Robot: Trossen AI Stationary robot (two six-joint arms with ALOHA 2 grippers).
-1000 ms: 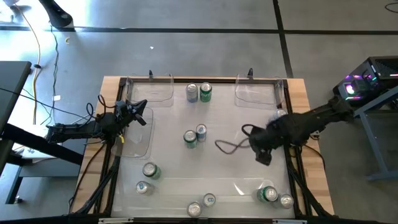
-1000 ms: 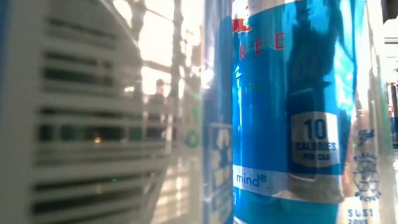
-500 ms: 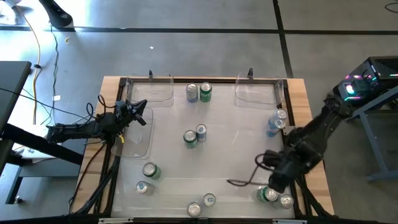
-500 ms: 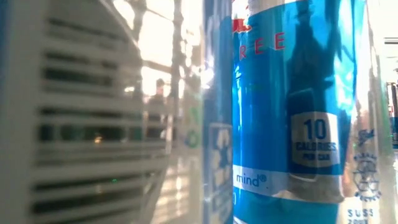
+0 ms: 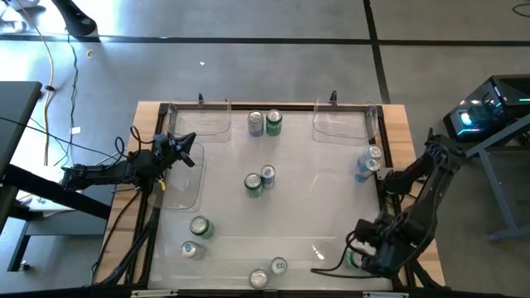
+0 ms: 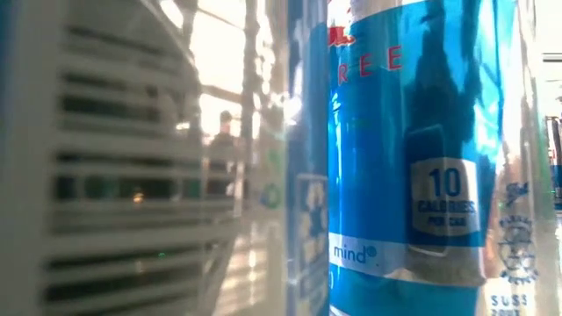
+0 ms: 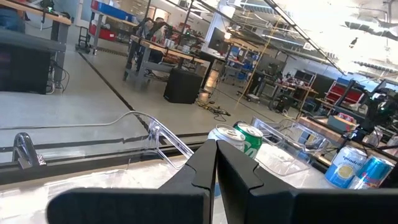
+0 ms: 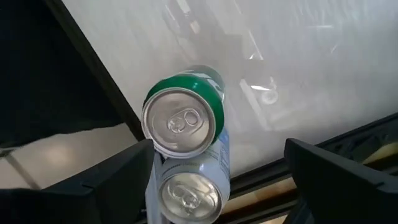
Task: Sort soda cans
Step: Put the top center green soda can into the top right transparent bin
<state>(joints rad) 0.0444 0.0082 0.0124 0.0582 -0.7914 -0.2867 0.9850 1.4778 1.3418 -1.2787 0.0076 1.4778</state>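
Observation:
Soda cans stand upright on the clear-covered table (image 5: 315, 199). One pair (image 5: 264, 122) is at the far middle, one (image 5: 260, 180) in the centre, one (image 5: 368, 162) at the right edge, and others at the near left (image 5: 200, 227) and near middle (image 5: 278, 266). My right gripper (image 8: 219, 149) hangs open, pointing down, over the near right corner (image 5: 368, 252). Below it stand a green can (image 8: 183, 118) and a silver can (image 8: 189, 186), side by side. My left gripper (image 7: 216, 165) is shut and level, waiting over the left tray (image 5: 184, 151).
Clear plastic trays sit at the far left (image 5: 203, 120), far right (image 5: 339, 124) and left side (image 5: 182, 182). A dark frame rail (image 8: 93, 68) runs close beside the two corner cans. In the low view a blue can (image 6: 413, 149) and a pale can (image 6: 114, 158) fill the picture.
My right gripper has swung from the table's right middle toward the near right corner, sinking a little and turning about its wrist, and has stayed open. It now covers the two corner cans in the high view. No can has moved.

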